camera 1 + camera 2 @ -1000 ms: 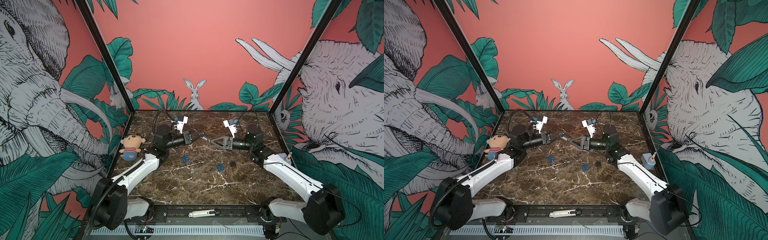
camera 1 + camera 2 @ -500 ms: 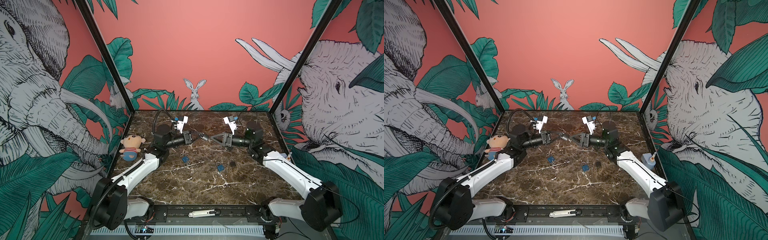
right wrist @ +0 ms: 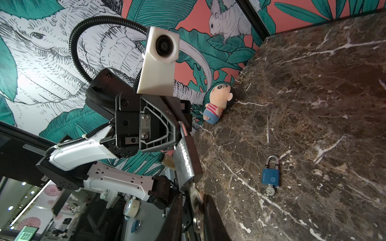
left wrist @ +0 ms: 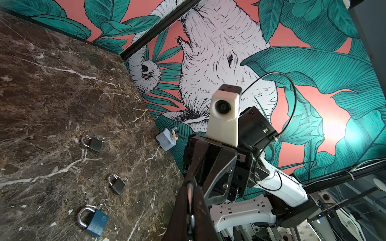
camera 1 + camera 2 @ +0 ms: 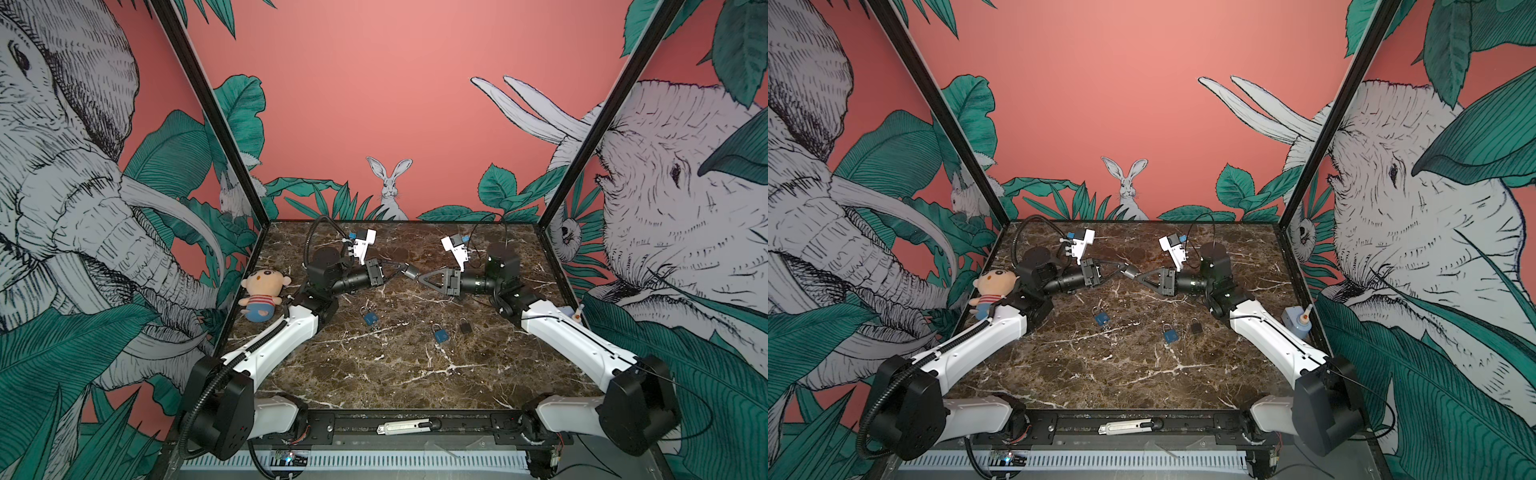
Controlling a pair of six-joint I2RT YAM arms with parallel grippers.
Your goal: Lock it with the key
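Observation:
A silver padlock (image 5: 410, 272) (image 5: 1130, 272) hangs in the air over the back middle of the marble table (image 5: 407, 374). My left gripper (image 5: 400, 270) (image 5: 1120, 268) is shut on its shackle; in the left wrist view its fingers (image 4: 183, 200) are pressed together and hide the lock. The right wrist view shows the lock body (image 3: 186, 160) with the key (image 3: 196, 200) sticking out of its lower end. My right gripper (image 5: 420, 277) (image 3: 193, 198) meets the lock from the right and is closing on the key's head.
On the table below lie two blue padlocks (image 5: 370, 318) (image 5: 440, 334) and two black ones (image 5: 465, 327), each with keys. A plush doll (image 5: 262, 297) sits at the left wall. A small blue-white device (image 5: 1296, 322) is at the right wall, and a utility knife (image 5: 409, 427) lies on the front rail.
My right gripper, open beside the lock a second ago, has moved in to its key end and is closing on the key. The left gripper has held the lock still.

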